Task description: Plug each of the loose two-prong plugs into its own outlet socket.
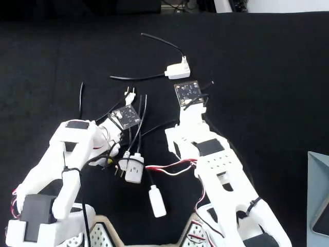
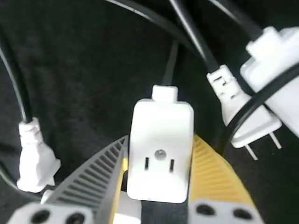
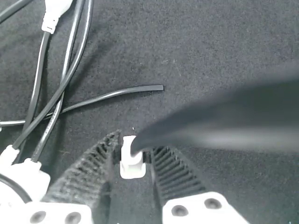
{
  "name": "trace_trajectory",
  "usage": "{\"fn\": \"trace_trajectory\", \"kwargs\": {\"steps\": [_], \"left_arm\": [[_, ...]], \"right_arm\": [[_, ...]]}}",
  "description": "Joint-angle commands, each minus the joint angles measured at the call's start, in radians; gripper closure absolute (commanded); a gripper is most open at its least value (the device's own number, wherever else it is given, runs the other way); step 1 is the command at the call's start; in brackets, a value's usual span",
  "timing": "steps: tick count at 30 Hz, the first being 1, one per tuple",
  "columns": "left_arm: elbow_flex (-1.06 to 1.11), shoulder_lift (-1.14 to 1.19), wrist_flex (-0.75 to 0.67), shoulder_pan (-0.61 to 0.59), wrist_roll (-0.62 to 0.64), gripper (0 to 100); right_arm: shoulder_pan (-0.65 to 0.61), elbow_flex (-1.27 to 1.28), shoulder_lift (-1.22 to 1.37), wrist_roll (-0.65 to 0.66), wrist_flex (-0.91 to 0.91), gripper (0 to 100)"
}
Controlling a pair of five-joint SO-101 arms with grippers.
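Note:
My left gripper (image 2: 161, 140) is closing on a white outlet socket (image 2: 161, 154), its slotted face toward the camera, between the grey finger and the yellow one. A loose two-prong plug (image 2: 250, 123) lies just beside it, and another white plug (image 2: 35, 156) lies on the other side. My right gripper (image 3: 135, 145) is shut on a small white plug (image 3: 132, 161) whose black cable (image 3: 219, 123) sweeps close past the camera. From above, the left gripper (image 1: 115, 152) sits in the cable tangle and the right gripper (image 1: 193, 110) is at mid table.
A white adapter (image 1: 178, 71) with a black cord lies at the back. A white socket block (image 1: 134, 170) and a long white outlet socket lie near the front. Several black cords (image 1: 139, 123) cross between the arms on the black cloth (image 1: 257, 62).

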Motion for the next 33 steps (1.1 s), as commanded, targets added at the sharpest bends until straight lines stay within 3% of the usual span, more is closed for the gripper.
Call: {"fn": "trace_trajectory", "kwargs": {"steps": [1,4,14,33], "left_arm": [[-0.064,0.002,-0.017,-0.008,-0.003,92],[-0.133,0.002,0.023,-0.028,-0.002,98],[-0.524,0.002,0.338,-0.16,0.052,97],[-0.854,0.002,0.733,-0.142,0.066,97]], "right_arm": [[0.015,-0.024,0.004,-0.003,-0.009,98.5],[0.015,-0.024,0.004,-0.003,-0.009,98.5],[0.014,-0.024,0.004,-0.003,-0.009,98.5],[0.014,-0.024,0.004,-0.003,-0.009,98.5]]}}
